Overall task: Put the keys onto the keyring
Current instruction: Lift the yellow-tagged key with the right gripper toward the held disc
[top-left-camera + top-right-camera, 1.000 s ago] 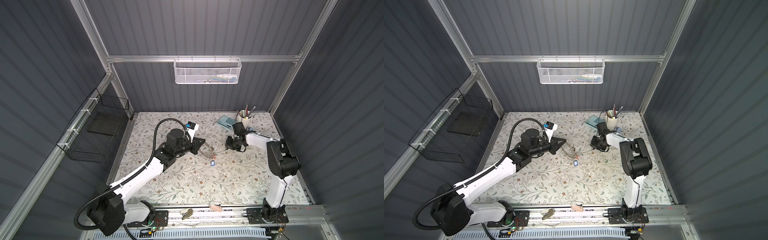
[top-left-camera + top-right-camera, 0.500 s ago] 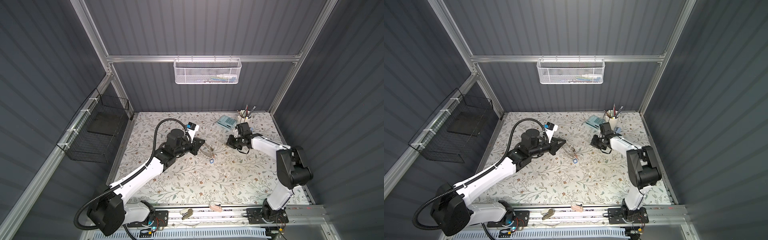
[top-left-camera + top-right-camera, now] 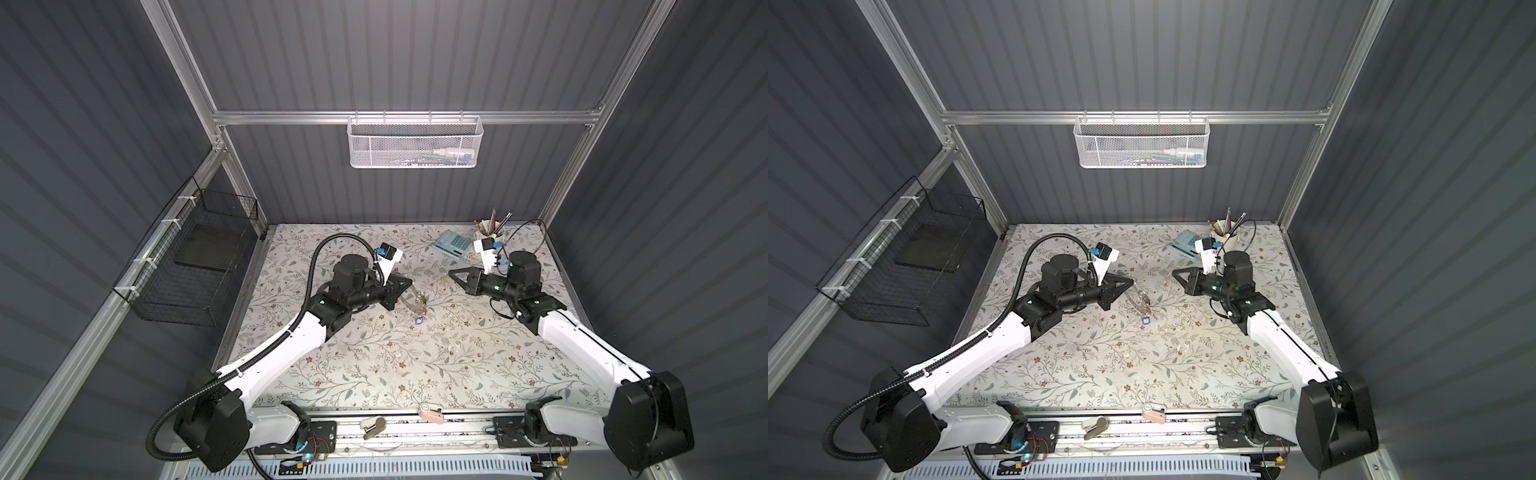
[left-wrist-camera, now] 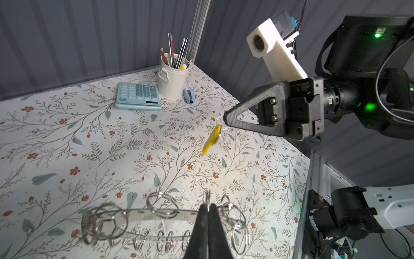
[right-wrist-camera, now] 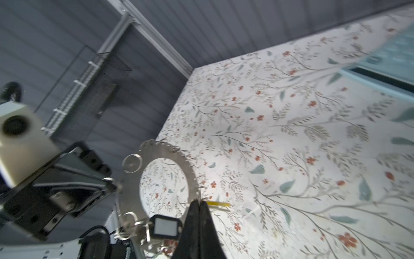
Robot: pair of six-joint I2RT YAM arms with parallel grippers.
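Pencils [image 4: 173, 52] stand in the cream pail [image 4: 173, 83] — left gripper [image 4: 208, 207] clamps the keyring [image 4: 143, 214], right gripper [image 4: 225, 118] pinches a yellow-tagged key [image 4: 211, 140].

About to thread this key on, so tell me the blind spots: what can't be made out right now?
Which loop the left gripper pinches on the keyring: left wrist view, the gripper itself covers it.
Yellow-tagged key held by the right gripper: blurred and edge-on in the right wrist view, ring end behind that gripper.
That key and the keyring's wire loops: too small in both top views.
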